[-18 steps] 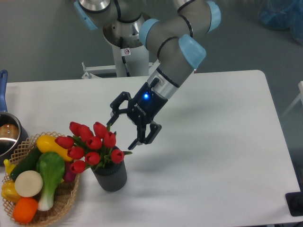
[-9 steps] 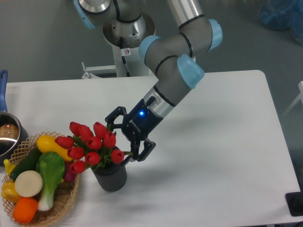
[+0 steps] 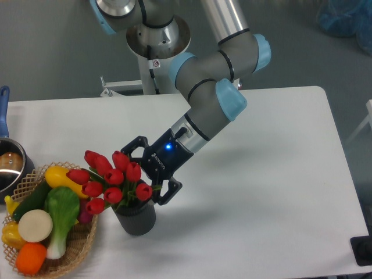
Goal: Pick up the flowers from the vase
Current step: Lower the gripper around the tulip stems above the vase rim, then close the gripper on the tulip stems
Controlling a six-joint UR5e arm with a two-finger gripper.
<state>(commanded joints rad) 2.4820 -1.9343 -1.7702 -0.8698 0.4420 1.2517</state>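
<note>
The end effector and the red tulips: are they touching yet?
Cannot tell. In the fixed camera view the open end effector overlaps the flowers at the cluster's right edge, so neither contact nor a gap shows plainly.

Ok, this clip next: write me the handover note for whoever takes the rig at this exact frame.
Tool: open, its fingers either side of the right edge of the flowers; no grip yet.
Flowers: in the vase, leaning left toward the basket.
Vase: upright on the table, right of the basket.
Done: approach to the bunch.
Left: close on the flowers, probably low near the stems, then lift them out of the vase.
</note>
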